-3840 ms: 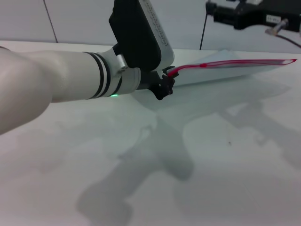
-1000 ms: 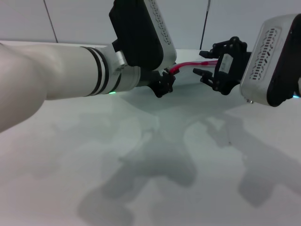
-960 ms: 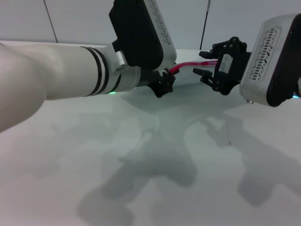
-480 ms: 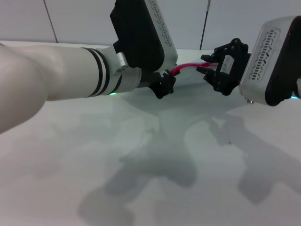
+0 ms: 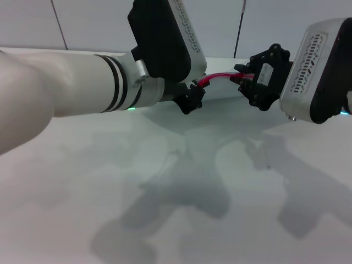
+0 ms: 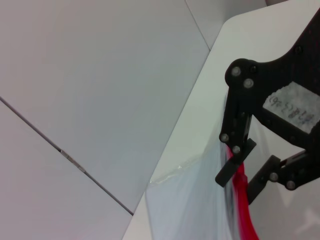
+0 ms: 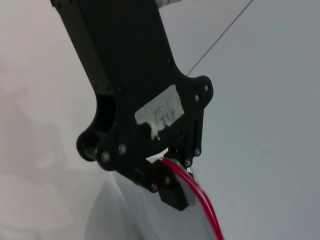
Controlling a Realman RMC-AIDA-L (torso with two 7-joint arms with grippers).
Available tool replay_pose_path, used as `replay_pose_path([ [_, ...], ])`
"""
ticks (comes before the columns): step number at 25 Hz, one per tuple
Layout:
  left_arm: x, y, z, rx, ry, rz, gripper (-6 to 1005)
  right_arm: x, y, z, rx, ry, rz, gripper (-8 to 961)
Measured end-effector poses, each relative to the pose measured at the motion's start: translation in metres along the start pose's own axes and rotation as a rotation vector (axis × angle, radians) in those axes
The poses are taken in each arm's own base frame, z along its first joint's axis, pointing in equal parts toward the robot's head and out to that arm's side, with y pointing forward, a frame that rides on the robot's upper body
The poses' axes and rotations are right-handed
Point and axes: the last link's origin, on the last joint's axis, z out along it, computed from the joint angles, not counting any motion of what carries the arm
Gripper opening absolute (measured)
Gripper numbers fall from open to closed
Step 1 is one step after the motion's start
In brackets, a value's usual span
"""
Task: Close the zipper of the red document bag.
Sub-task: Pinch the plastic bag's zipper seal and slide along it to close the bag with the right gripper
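Left tool (image 5: 193, 94) is clenched on the near end of the thin bright red zipper strip (image 5: 220, 77), holding it raised above the white tabletop (image 5: 181, 187) at the far side. The right tool (image 5: 246, 78) is closed on the same strip, just right of the left tool. The translucent pale blue-grey plastic document bag (image 6: 192, 200) hangs below the strip.
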Motion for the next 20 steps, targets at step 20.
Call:
replay_pose_path([
  [20,0.0015,-0.0005,-0.0003,0.002,0.004,0.002,49,-0.0035,0.0002,0.0016,-0.007,-0.006,-0.010,130],
])
